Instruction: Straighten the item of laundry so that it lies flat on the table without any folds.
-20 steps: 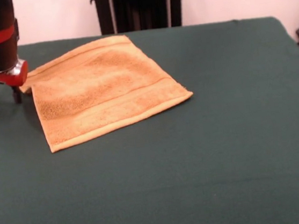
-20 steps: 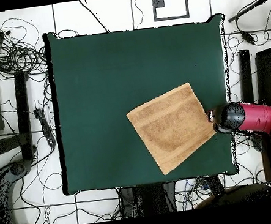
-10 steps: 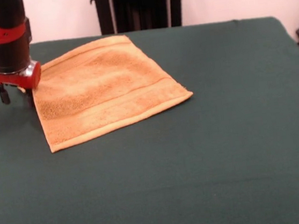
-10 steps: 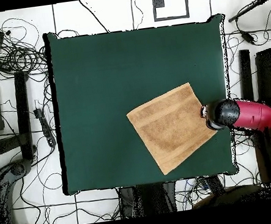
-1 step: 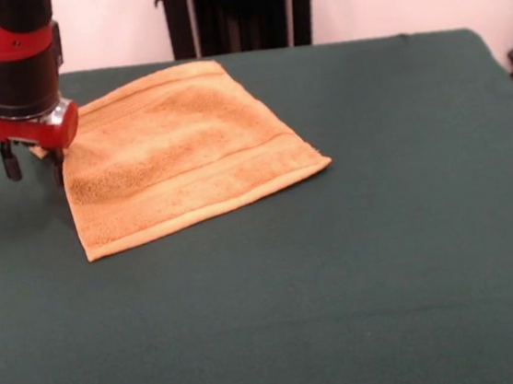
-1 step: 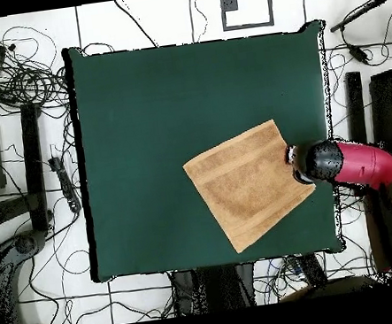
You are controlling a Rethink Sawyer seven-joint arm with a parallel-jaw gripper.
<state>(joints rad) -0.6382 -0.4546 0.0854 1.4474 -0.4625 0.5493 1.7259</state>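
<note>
Lying spread on the large rectangular table (image 5: 357, 264) covered in plain dark green cloth, the small yellow-orange terry-cloth towel (image 5: 174, 155) sits in the table's far half in the front view, turned at an angle to the table's edges. The whole near half of the green cloth is bare. The towel's nearest corner points toward the near edge on the left of the front view, and a woven band runs just inside the hem along its near side — a second band shows near its far hem. One corner reaches toward the middle of the table; the far corner lies close to the table's far edge. The towel looks nearly flat, with its left-hand corner hidden under the robot.

Over that corner, near the table's left edge in the front view, stands the red and black arm with its gripper (image 5: 31, 165) pointing straight down. Two dark fingers (image 5: 11, 162) hang below the red ring with a gap between them, the jaws apart — one finger outside the towel's edge, the other at the edge itself. From overhead, the gripper (image 6: 296, 163) covers the towel (image 6: 247, 185) at the corner nearest the table's (image 6: 140, 114) side edge.
</note>
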